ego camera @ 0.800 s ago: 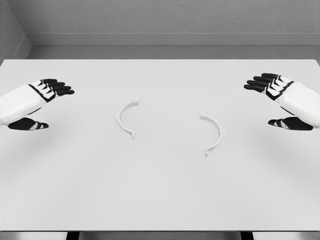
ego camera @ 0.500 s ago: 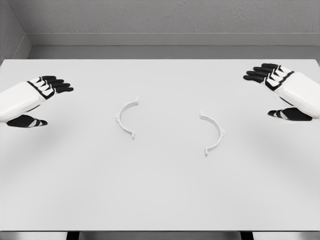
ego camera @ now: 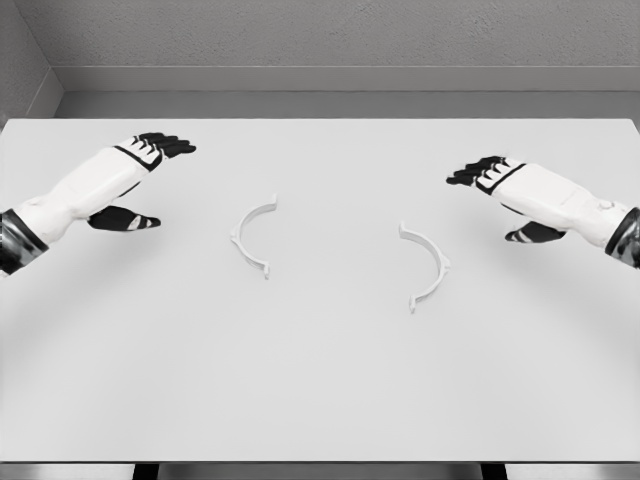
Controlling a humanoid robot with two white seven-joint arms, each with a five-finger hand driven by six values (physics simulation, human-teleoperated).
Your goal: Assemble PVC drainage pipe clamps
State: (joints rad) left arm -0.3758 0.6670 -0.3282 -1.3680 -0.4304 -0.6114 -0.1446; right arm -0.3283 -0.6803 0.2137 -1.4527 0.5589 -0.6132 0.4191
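Both hands hover over the counter (ego camera: 320, 390) with fingers extended and relaxed, holding nothing. Between them lie the two clamp halves, white half-rings resting flat on the white surface, well apart from each other. The left half (ego camera: 250, 236) sits just left of the counter's centre, its curve bulging toward 9 o'clock and its open side facing 3 o'clock, with a small tab at each end. The right half (ego camera: 428, 265) lies just right of centre and a little nearer the robot, its curve bulging toward 3 o'clock and its open side facing 9 o'clock, so the two openings face one another across a bare gap.

From the left half, the left hand (ego camera: 130, 180) is at about 10 o'clock, near but not touching it. Its black fingers point toward 2 o'clock, the thumb held apart below them, and its white forearm runs back to the picture's left edge. From the right half, the right hand (ego camera: 500, 190) is at about 2 o'clock, likewise near and clear of the part. Its black fingertips point toward 10 o'clock, thumb spread beneath, and its forearm leaves at the right edge.

Soft shadows fall on the counter under each hand. Behind the far edge of the counter stands a grey wall (ego camera: 340, 40), with a corner showing at the upper left.
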